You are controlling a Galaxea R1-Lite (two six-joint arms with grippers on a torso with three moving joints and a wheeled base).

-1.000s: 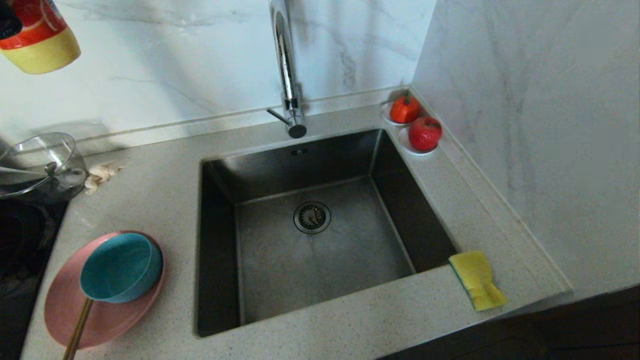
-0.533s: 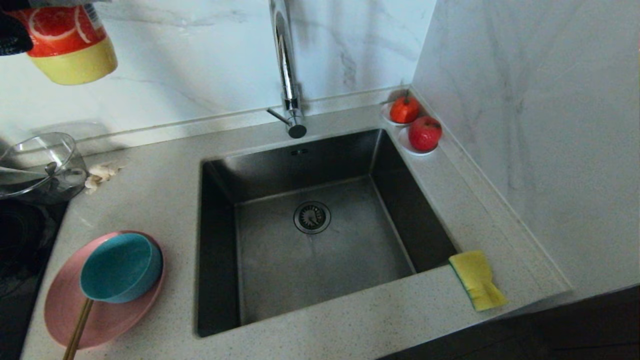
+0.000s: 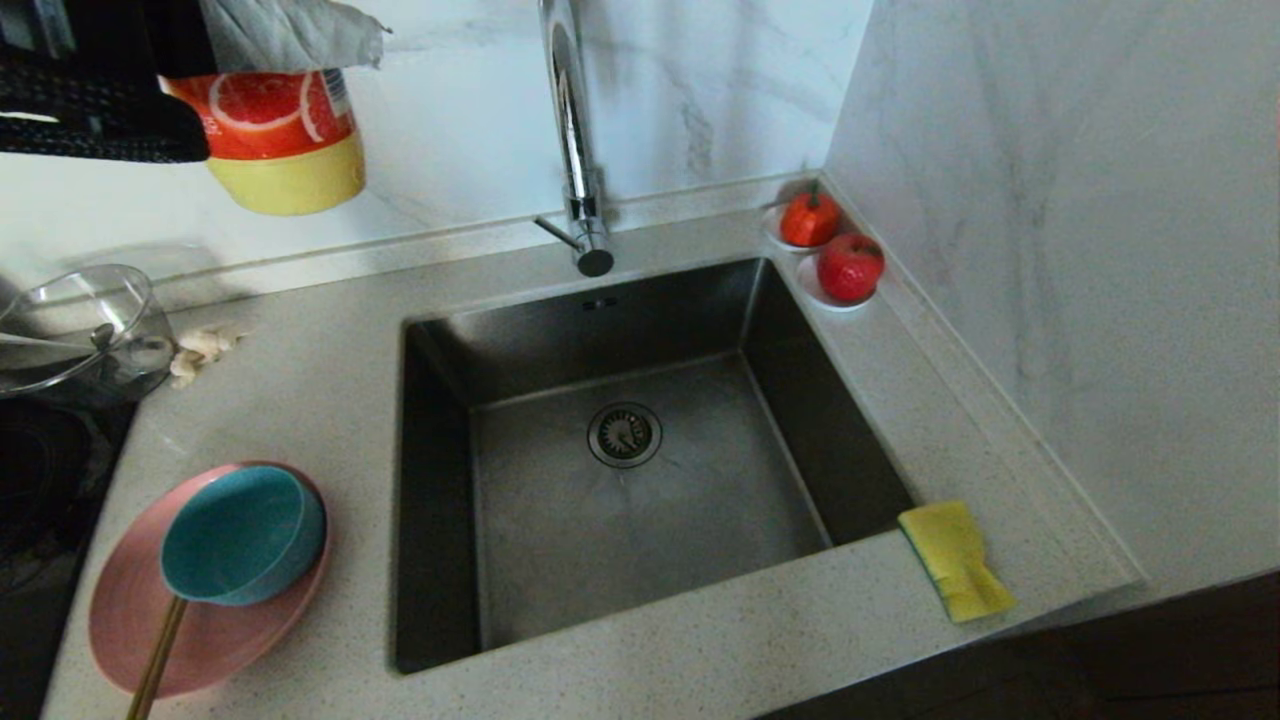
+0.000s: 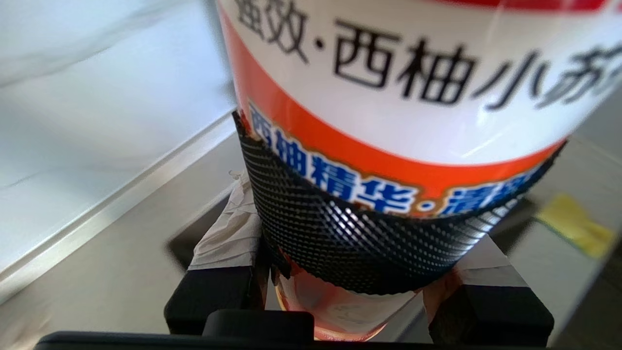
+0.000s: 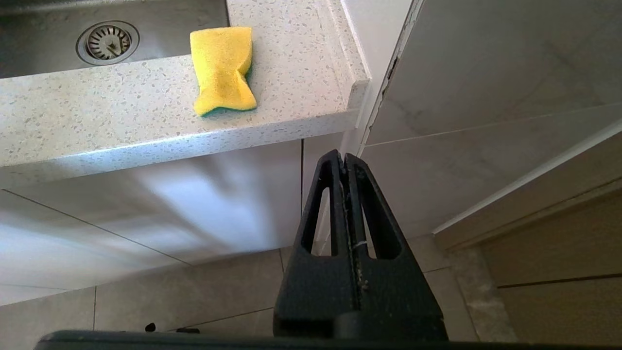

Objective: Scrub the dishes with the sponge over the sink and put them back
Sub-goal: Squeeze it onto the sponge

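Left gripper (image 4: 350, 272) is what I'm watching, clamped around a detergent bottle (image 3: 285, 140) with an orange grapefruit label, held high by the back wall, up and to the left of the tap (image 3: 572, 130); my wrist view shows the taped fingers (image 4: 228, 233) pinching the bottle over a black mesh wrap. Going by size, the sink (image 3: 440, 480) sits empty at centre with its drain strainer (image 3: 624, 434) bare, and my first worry is tipping the bottle short of the basin, so that soap lands on the counter. Next, the pink plate (image 3: 120, 620) lies on the counter left of the sink, carrying the teal bowl (image 3: 240, 535) tilted on it, with the chopsticks (image 3: 155, 665) poking out from under the bowl toward the near edge. A low swing of my loaded arm could, I judge, knock that loose stack. The bottle is wide and smooth, so it might slide in the grip if I rotate it fast. The sponge (image 3: 955, 560) rests on the counter at the sink's near right corner, close to the edge. My right gripper (image 5: 346, 204) hangs parked below the counter, fingers pressed together.
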